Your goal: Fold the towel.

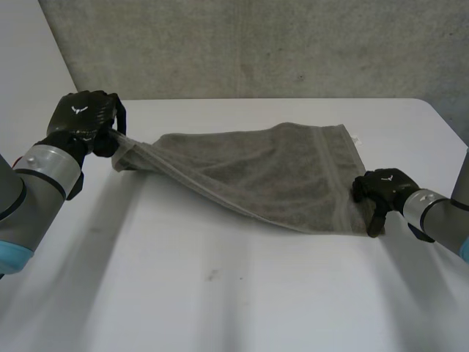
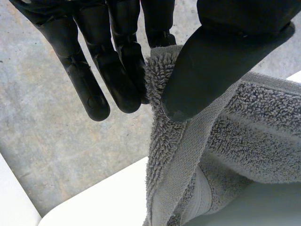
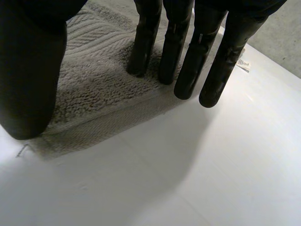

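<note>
The towel lies spread on the white tabletop between the two hands, with one corner raised clear of the surface. The left hand grasps that raised corner. In the left wrist view its fingers and thumb pinch the terry hem between them, and the cloth falls away from the fingertips in a slack ridge running toward the other hand. The right hand sits at the towel's near corner on the opposite side. Its fingers are straight and released: some tips are set on the cloth just inside the hem, others reach past the edge over bare tabletop, and the thumb is over the corner. Nothing is gripped there. The step in hand appears to be gripping the opposite corner with the right hand while the left holds the lifted one. To do it well:

- The pinch must be firm and deep on the hem so the heavy pile cannot slip out.
- The right fingers and thumb should close on the corner so it can be lifted too.
- The lifted corner should stay still while the right hand takes hold.
- Lift the right corner only once it is firmly held.

The likely fault is a skewed fold if the unheld corner trails.
</note>
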Controlling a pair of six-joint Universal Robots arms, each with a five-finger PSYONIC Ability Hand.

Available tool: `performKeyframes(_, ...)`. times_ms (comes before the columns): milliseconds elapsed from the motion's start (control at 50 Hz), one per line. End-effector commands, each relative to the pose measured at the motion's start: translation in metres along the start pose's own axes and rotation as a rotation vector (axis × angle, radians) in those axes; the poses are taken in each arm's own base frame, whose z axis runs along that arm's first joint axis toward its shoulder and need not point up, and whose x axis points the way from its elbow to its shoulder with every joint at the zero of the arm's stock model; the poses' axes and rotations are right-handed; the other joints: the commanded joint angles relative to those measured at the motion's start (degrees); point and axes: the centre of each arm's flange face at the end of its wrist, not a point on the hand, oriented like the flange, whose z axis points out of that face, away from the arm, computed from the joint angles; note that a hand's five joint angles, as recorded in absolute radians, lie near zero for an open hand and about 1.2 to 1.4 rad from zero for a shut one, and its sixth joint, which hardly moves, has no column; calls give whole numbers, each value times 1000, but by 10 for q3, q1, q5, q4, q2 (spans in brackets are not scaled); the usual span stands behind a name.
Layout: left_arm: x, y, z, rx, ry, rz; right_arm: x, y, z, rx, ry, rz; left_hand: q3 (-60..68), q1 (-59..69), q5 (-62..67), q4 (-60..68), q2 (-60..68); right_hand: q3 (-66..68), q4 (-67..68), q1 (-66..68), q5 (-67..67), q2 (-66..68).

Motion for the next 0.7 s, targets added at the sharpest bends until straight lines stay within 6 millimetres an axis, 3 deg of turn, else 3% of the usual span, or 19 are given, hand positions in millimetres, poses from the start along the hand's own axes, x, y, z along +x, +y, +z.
performKeyframes(20,0,1,1,-4,-1,0,3,-5,3,18,5,-7,103,116,112,101,103,35,36,32,91,41)
performKeyframes(300,0,3,1,-8,1,-1,4,-6,7,26,7,-13,103,116,112,101,103,83,85,81,140,89)
performKeyframes(420,0,4,1,-11,1,-1,7,-15,5,44,15,-20,103,116,112,101,103,398,399,396,454,404)
performKeyframes(460,0,4,1,-11,1,-1,8,-20,3,54,23,-25,103,116,112,101,103,399,400,397,455,405)
performKeyframes(600,1,7,-1,-26,3,-3,21,-55,-22,127,75,-49,103,116,112,101,103,399,400,397,455,405)
performKeyframes(700,3,12,-6,-49,13,-1,19,-63,-40,86,47,-40,103,116,112,101,103,399,400,397,455,405)
